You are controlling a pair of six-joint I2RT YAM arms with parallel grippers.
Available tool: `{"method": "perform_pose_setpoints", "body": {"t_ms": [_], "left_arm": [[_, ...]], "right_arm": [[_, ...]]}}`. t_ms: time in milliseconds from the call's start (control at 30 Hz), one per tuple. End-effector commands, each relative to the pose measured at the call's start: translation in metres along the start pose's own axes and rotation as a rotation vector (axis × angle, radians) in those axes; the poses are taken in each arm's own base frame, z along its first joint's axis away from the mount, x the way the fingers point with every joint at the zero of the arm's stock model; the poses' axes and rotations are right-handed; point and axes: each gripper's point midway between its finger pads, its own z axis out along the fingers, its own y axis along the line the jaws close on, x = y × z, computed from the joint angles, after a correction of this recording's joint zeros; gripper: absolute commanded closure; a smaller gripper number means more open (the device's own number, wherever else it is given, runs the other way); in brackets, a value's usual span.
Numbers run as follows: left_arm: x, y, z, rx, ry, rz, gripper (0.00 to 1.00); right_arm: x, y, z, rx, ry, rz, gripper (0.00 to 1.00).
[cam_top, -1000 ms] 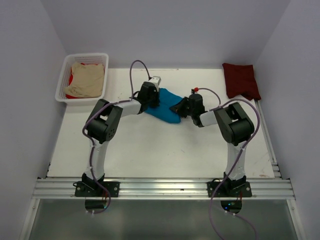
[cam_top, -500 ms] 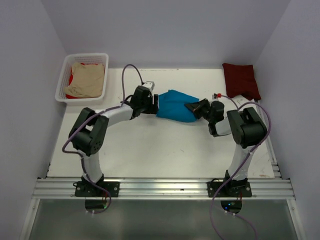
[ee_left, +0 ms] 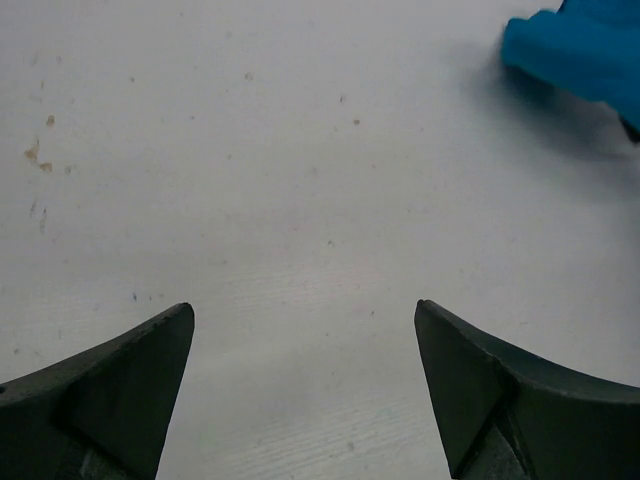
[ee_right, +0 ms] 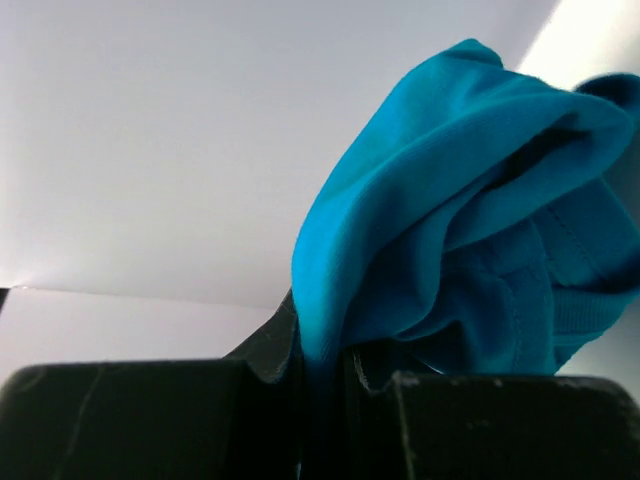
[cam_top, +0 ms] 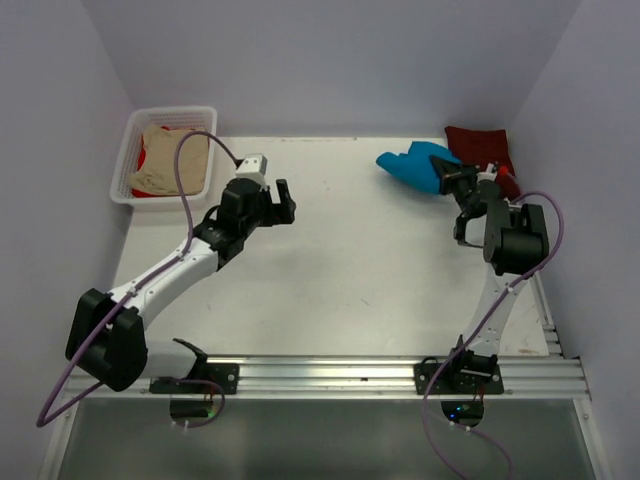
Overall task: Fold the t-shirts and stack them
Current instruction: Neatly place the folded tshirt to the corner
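Pinched almost shut, the right pincer (cam_top: 452, 176) was clamped on a gathered fold of the teal-blue t-shirt (cam_top: 410, 165). In the right wrist view the cloth (ee_right: 450, 230) was seen squeezed in the thin gap between the jaws and bunched loosely above them, not laid flat. The bundle was held at about one o'clock over the table (cam_top: 350, 270), just beside the maroon t-shirt (cam_top: 485, 150), which lay folded in the far corner at two o'clock. The hold so near that shirt was judged to serve the stacking step, the teal one being meant to go on top. The bundle hung clear of the table.

Well apart, at ten o'clock from the table's middle, the left pincer (cam_top: 285, 202) was spread wide with nothing between its jaws; mostly bare tabletop was shown beneath it in the left wrist view (ee_left: 305, 315). Beyond it, at eleven o'clock, a beige t-shirt (cam_top: 172, 165) was piled over a red t-shirt (cam_top: 145, 160) in the white basket (cam_top: 125, 150), presumably awaiting folding.
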Motion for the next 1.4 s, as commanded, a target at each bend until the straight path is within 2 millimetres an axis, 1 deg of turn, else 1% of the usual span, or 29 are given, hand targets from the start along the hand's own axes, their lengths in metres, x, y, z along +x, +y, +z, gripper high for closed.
{"method": "perform_pose_setpoints", "body": {"t_ms": [0, 33, 67, 100, 133, 167, 200, 233, 267, 333, 400, 467, 567, 633, 733, 767, 833, 900, 933, 967, 1033, 1067, 1100, 1167, 1200, 1233, 1300, 1333, 1367], "left_arm": [[0.041, 0.016, 0.003, -0.047, 0.103, -0.010, 0.05], [0.047, 0.017, 0.003, -0.047, 0.116, -0.011, 0.05], [0.056, 0.020, 0.002, -0.048, 0.138, -0.010, 0.05], [0.063, 0.022, 0.001, -0.050, 0.153, -0.014, 0.05], [0.065, 0.021, -0.001, -0.042, 0.156, -0.023, 0.05], [0.073, 0.020, -0.003, -0.026, 0.175, -0.026, 0.05], [0.074, 0.019, -0.003, -0.018, 0.171, -0.031, 0.05], [0.075, 0.018, -0.006, -0.010, 0.171, -0.037, 0.05], [0.080, 0.018, -0.008, -0.004, 0.182, -0.037, 0.05], [0.080, 0.017, -0.009, 0.006, 0.180, -0.032, 0.05], [0.085, 0.020, -0.009, 0.000, 0.192, -0.025, 0.05], [0.089, 0.021, -0.009, -0.004, 0.205, -0.021, 0.05], [0.097, 0.023, -0.007, -0.007, 0.229, -0.018, 0.05], [0.102, 0.023, -0.005, -0.005, 0.243, -0.018, 0.05], [0.108, 0.022, -0.002, 0.001, 0.261, -0.017, 0.05], [0.108, 0.020, -0.001, 0.008, 0.265, -0.017, 0.05], [0.111, 0.019, 0.004, 0.009, 0.273, -0.018, 0.05], [0.112, 0.016, 0.006, 0.022, 0.280, -0.024, 0.05], [0.115, 0.015, 0.008, 0.030, 0.287, -0.027, 0.05], [0.117, 0.014, 0.009, 0.035, 0.293, -0.031, 0.05], [0.120, 0.012, 0.010, 0.040, 0.305, -0.037, 0.05], [0.122, 0.012, 0.011, 0.039, 0.311, -0.037, 0.05], [0.123, 0.012, 0.011, 0.040, 0.312, -0.038, 0.06], [0.123, 0.011, 0.011, 0.040, 0.313, -0.037, 0.06], [0.124, 0.010, 0.011, 0.042, 0.314, -0.037, 0.06], [0.125, 0.007, 0.010, 0.061, 0.324, -0.039, 0.06], [0.125, 0.005, 0.009, 0.067, 0.323, -0.038, 0.06], [0.124, 0.005, 0.008, 0.068, 0.320, -0.040, 0.06], [0.124, 0.004, 0.008, 0.071, 0.320, -0.039, 0.06]], "right_arm": [[-0.028, 0.098, 0.003, -0.368, -0.019, -0.117, 1.00], [-0.034, 0.102, 0.004, -0.379, -0.024, -0.127, 1.00], [-0.041, 0.112, 0.007, -0.400, -0.032, -0.144, 1.00], [-0.052, 0.117, 0.005, -0.409, -0.058, -0.153, 1.00], [-0.059, 0.122, 0.004, -0.419, -0.077, -0.162, 1.00], [-0.070, 0.129, 0.003, -0.432, -0.117, -0.185, 1.00], [-0.081, 0.131, 0.001, -0.425, -0.146, -0.202, 1.00], [-0.088, 0.134, 0.001, -0.424, -0.165, -0.221, 1.00], [-0.095, 0.143, 0.001, -0.439, -0.180, -0.250, 1.00], [-0.107, 0.149, -0.001, -0.460, -0.192, -0.275, 1.00], [-0.121, 0.166, -0.007, -0.509, -0.224, -0.317, 1.00], [-0.130, 0.178, -0.008, -0.539, -0.233, -0.358, 1.00], [-0.150, 0.186, -0.013, -0.559, -0.280, -0.393, 1.00], [-0.166, 0.186, -0.018, -0.555, -0.343, -0.410, 1.00], [-0.178, 0.171, -0.013, -0.503, -0.373, -0.423, 1.00], [-0.183, 0.158, -0.007, -0.458, -0.384, -0.430, 1.00], [-0.192, 0.125, 0.000, -0.372, -0.411, -0.417, 1.00], [-0.198, 0.076, 0.008, -0.252, -0.416, -0.407, 1.00], [-0.198, 0.061, 0.010, -0.208, -0.410, -0.408, 1.00], [-0.197, 0.035, 0.007, -0.133, -0.415, -0.432, 1.00], [-0.194, 0.011, 0.002, -0.067, -0.413, -0.450, 1.00], [-0.190, -0.004, -0.002, -0.023, -0.405, -0.462, 1.00], [-0.187, -0.009, -0.004, -0.007, -0.398, -0.463, 1.00], [-0.183, -0.006, -0.009, -0.013, -0.397, -0.451, 1.00], [-0.184, 0.002, -0.010, -0.030, -0.414, -0.444, 1.00], [-0.183, 0.019, -0.011, -0.062, -0.422, -0.440, 1.00], [-0.178, 0.043, -0.008, -0.127, -0.433, -0.407, 1.00], [-0.183, 0.053, -0.008, -0.148, -0.468, -0.388, 1.00], [-0.182, 0.073, -0.005, -0.215, -0.487, -0.350, 1.00]]}}
